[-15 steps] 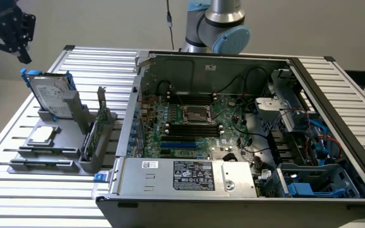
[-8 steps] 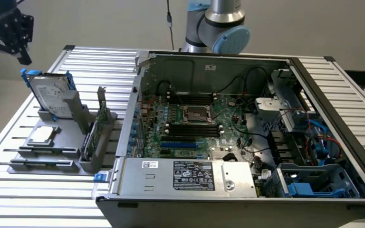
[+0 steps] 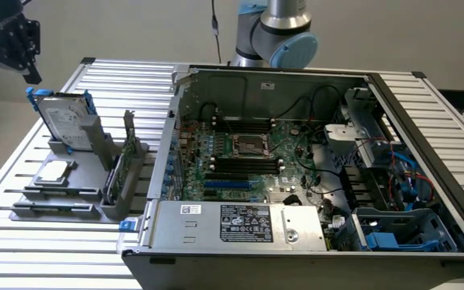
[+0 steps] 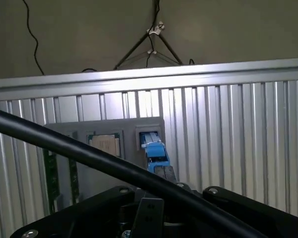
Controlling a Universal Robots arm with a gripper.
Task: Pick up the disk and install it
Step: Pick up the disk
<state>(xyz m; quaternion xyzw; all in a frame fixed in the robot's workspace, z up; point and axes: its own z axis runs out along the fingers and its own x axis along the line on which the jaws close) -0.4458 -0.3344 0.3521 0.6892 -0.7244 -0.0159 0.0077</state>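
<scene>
The disk (image 3: 61,119) stands upright in a grey holder (image 3: 51,208) at the exterior view's left, silver-grey with a white label and blue rails. My gripper (image 3: 32,76) hangs above it and a little further to that view's left, not touching it. In the wrist view the disk (image 4: 153,148) appears edge-on as a blue rail just beyond my gripper (image 4: 164,173), whose dark fingertips (image 4: 159,171) sit together, shut on nothing.
The holder also carries a square silver processor chip (image 3: 53,172) and an upright green circuit card (image 3: 116,175). The open computer case (image 3: 425,121) lies to the exterior view's right, with the motherboard (image 3: 248,157), a power supply (image 3: 232,225) and blue drive bays (image 3: 385,238). A black cable (image 4: 64,146) crosses the wrist view.
</scene>
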